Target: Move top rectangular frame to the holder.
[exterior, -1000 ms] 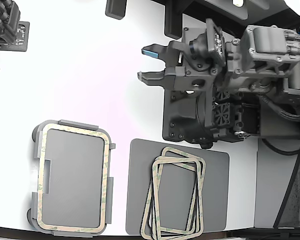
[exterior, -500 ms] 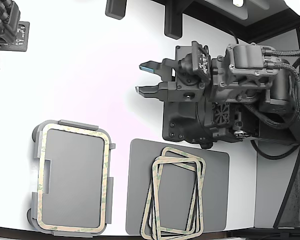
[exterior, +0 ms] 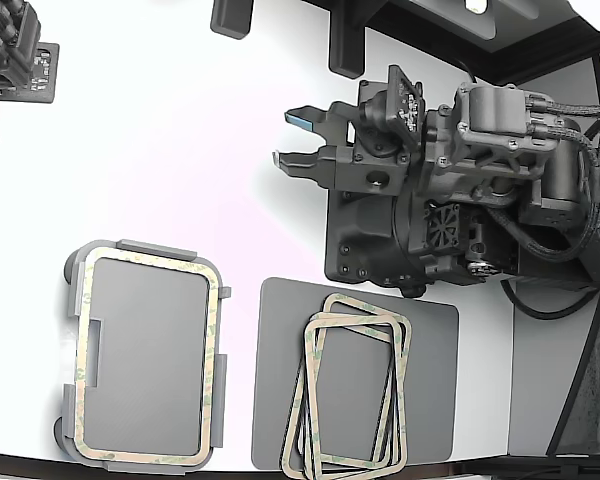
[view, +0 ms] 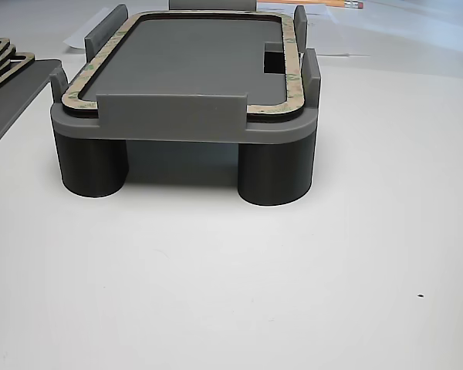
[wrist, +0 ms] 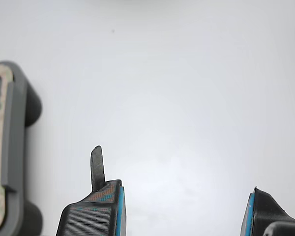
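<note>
A stack of tan speckled rectangular frames (exterior: 396,398) lies on a dark grey mat (exterior: 435,330) at the lower middle of the exterior view; its edge shows in the other view (view: 0,54). The light grey holder (exterior: 155,249) stands to the exterior view's left with one identical frame (exterior: 217,350) seated in its rim. The other view shows the holder (view: 177,116) on round legs with that frame (view: 289,62). My gripper (exterior: 292,138) is open and empty over bare white table, above and well apart from the stack. In the wrist view my gripper (wrist: 182,211) is open and the holder (wrist: 19,108) is at the edge.
My arm's dark base block (exterior: 380,240) sits just above the mat in the exterior view. A second dark arm (exterior: 5,50) is at the upper left corner. White table (exterior: 180,150) lies between the gripper and the holder.
My arm has shifted its pose and the wrist has turned; the open gripper has drifted slightly toward the exterior view's bottom. The frames and holder have not moved.
</note>
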Controlling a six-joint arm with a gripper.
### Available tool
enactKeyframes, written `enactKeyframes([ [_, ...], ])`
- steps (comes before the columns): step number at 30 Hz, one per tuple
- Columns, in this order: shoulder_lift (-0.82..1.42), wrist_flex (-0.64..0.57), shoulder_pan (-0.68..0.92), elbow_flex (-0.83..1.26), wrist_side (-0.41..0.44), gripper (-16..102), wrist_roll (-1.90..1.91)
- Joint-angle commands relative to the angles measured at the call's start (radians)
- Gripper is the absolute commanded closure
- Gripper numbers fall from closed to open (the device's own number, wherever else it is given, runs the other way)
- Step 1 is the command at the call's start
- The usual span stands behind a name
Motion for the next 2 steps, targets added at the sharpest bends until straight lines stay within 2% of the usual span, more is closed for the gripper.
enactKeyframes([
  [1,0.023,-0.005,-0.014,-0.021,0.002,-14,-0.002],
  [2,0.023,-0.005,-0.014,-0.021,0.002,-14,-0.002],
])
